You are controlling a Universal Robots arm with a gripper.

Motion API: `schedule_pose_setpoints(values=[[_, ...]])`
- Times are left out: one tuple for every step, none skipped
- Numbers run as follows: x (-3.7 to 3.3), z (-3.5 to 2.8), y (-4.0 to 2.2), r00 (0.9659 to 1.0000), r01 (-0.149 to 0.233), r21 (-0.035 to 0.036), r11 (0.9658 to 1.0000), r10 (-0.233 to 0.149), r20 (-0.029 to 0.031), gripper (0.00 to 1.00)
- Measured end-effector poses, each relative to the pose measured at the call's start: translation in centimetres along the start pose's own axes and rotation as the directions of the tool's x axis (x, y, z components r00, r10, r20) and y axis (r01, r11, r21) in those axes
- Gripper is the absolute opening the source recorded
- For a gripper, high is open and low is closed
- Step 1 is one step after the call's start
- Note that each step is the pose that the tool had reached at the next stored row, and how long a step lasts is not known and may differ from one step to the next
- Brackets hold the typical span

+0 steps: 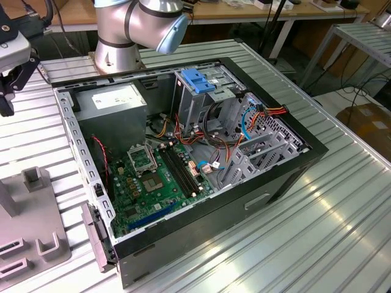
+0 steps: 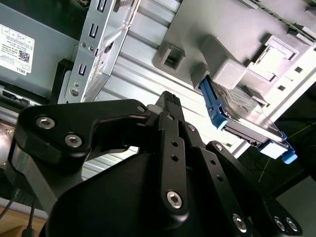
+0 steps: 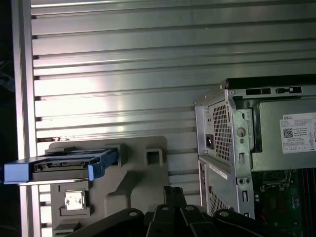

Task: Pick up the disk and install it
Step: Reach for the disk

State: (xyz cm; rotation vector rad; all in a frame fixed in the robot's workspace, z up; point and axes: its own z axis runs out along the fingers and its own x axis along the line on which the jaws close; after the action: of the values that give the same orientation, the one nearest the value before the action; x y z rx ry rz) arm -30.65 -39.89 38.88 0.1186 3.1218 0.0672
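A ribbed aluminium table (image 1: 342,201) carries an open computer case (image 1: 201,201) lying on its side, and the arm's base (image 1: 119,43) stands on the table just beside the case. Next to the case, near a table edge, sits a grey fixture (image 3: 133,182). The disk (image 3: 61,165) stands on its long edge in this fixture, its blue frame showing. The gripper (image 3: 172,191) hangs over the fixture with its fingers pressed together and nothing between them. The disk is apart from the gripper and untouched. It sits off to one side of the fingertips, with part of the fixture's grey body between them.
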Motion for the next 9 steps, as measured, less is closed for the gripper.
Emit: schedule_pose_setpoints(values=[[0.06, 0.01, -0.01, 1.0000, 0.000, -0.0001, 1.0000, 0.000, -0.0001, 0.10], [0.12, 0.02, -0.01, 1.0000, 0.000, -0.0001, 1.0000, 0.000, -0.0003, 0.10], [0.17, 0.02, -0.02, 1.0000, 0.000, 0.0000, 1.0000, 0.000, -0.0005, 0.10], [0.20, 0.02, -0.02, 1.0000, 0.000, 0.0000, 1.0000, 0.000, -0.0005, 0.10], [0.30, 0.03, -0.02, 1.0000, 0.000, 0.0000, 1.0000, 0.000, -0.0006, 0.10], [0.35, 0.03, -0.03, 1.0000, 0.000, 0.0000, 1.0000, 0.000, -0.0006, 0.10], [0.40, 0.04, -0.03, 1.0000, 0.000, 0.0000, 1.0000, 0.000, -0.0007, 0.10], [0.45, 0.04, -0.04, 1.0000, 0.000, 0.0000, 1.0000, 0.000, -0.0007, 0.10], [0.50, 0.05, -0.04, 1.0000, 0.000, 0.0000, 1.0000, 0.000, -0.0009, 0.10]])
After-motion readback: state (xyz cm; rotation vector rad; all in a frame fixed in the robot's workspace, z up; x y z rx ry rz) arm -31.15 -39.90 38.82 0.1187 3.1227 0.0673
